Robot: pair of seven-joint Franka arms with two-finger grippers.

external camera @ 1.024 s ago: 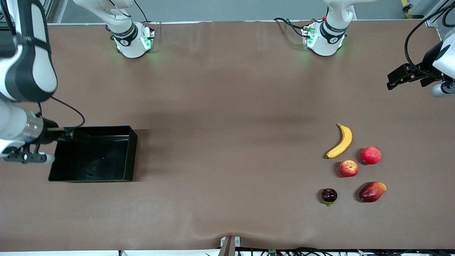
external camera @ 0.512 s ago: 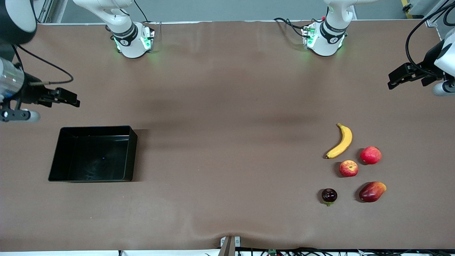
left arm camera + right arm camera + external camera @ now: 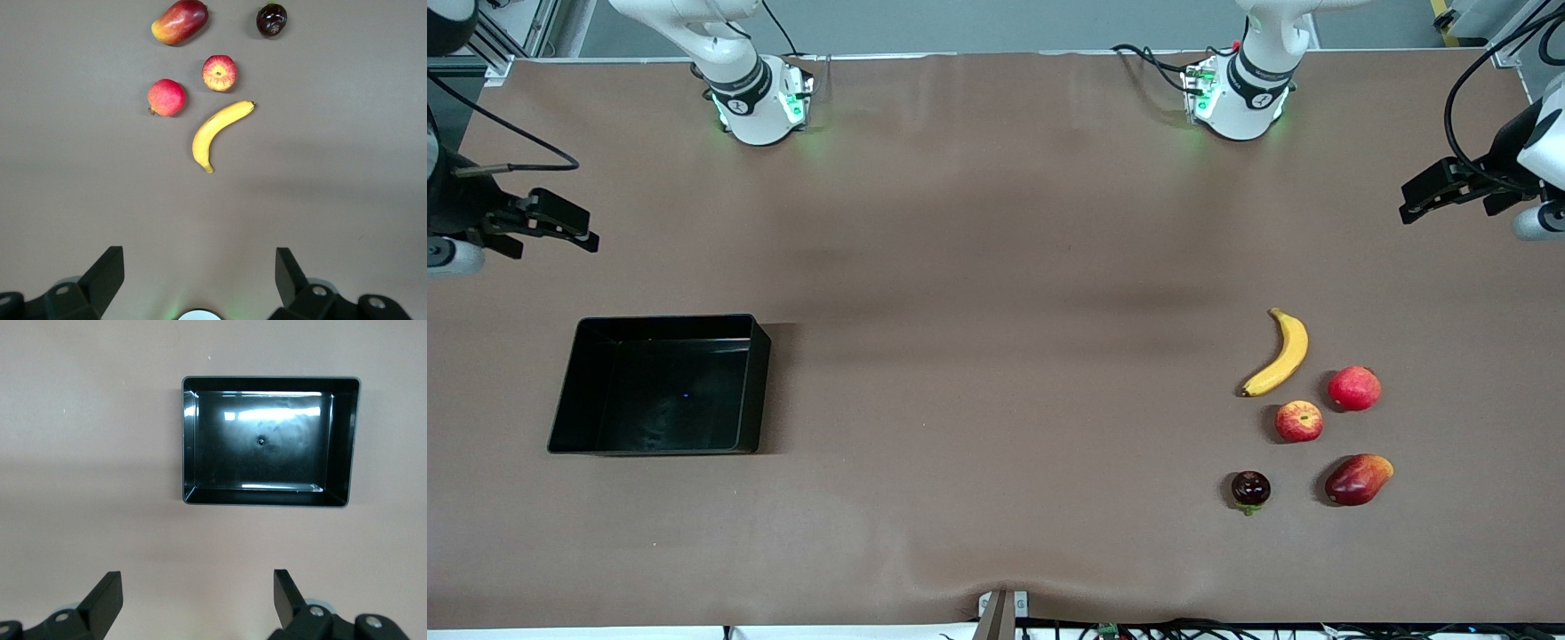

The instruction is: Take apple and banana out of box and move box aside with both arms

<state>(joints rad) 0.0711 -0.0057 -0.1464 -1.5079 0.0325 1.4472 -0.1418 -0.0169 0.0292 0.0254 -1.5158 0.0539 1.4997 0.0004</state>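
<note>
From my station I see the right gripper (image 3: pixel 560 222) has lifted away from the box (image 3: pixel 660 384): a second ago it was well above the box's far corner toward the right arm's end of the table, and now it hangs over bare table farther from the front camera than the box, touching nothing. The left gripper (image 3: pixel 1427 196) has barely shifted at its own end of the table. The box has not moved and holds nothing; its glossy floor throws back the room lights in the right wrist view (image 3: pixel 267 440). The right gripper's fingers (image 3: pixel 107 593) stand wide apart with only bare table between them. Well away from the box, toward the left arm's end, the banana (image 3: pixel 1280 353) lies on the table, with the apple (image 3: pixel 1298 420) just beside its lower tip, nearer to the front camera. A plain red fruit (image 3: pixel 1354 388) sits beside the apple, and a mango (image 3: pixel 1358 479) and a small dark round fruit (image 3: pixel 1250 489) lie nearer to the camera again. The left gripper's fingers (image 3: pixel 107 273) are also spread wide and empty, hanging over bare table. The table (image 3: pixel 996 267) is covered in brown cloth, smooth at the edge nearest the front camera, where cables run along it.
</note>
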